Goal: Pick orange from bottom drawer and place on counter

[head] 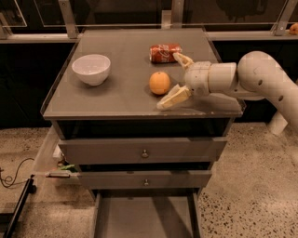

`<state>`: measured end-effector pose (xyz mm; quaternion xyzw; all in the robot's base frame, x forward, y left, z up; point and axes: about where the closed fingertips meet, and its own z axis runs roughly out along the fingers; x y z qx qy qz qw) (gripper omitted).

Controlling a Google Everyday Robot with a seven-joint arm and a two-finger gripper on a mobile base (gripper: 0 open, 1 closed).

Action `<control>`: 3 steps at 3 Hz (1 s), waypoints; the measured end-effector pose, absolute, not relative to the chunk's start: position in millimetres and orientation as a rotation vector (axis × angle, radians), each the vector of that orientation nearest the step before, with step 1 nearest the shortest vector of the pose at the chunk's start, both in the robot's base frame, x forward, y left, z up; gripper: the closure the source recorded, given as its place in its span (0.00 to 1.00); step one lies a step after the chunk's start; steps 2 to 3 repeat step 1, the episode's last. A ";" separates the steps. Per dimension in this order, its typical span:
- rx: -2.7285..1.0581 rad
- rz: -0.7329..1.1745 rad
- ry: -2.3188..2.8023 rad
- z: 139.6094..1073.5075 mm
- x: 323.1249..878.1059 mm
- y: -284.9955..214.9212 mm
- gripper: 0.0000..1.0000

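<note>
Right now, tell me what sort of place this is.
Likely a robotics test lab, not a home: a grey drawer cabinet on speckled floor, a loose cable beside it, glass panels behind. The gripper hangs open over the counter, beside the orange.

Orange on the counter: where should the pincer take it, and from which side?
Probably across its widest middle, coming from the picture's right. The orange is round and stands free on the counter, apart from the red can. The pincer is open just right of it, one finger behind, one in front.
</note>
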<state>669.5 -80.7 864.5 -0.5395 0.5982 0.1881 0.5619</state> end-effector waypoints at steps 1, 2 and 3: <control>-1.271 0.443 1.409 864.5 669.5 -80.6 0.00; -1.271 0.443 1.409 864.5 669.5 -80.6 0.00; -1.271 0.443 1.409 864.5 669.5 -80.6 0.00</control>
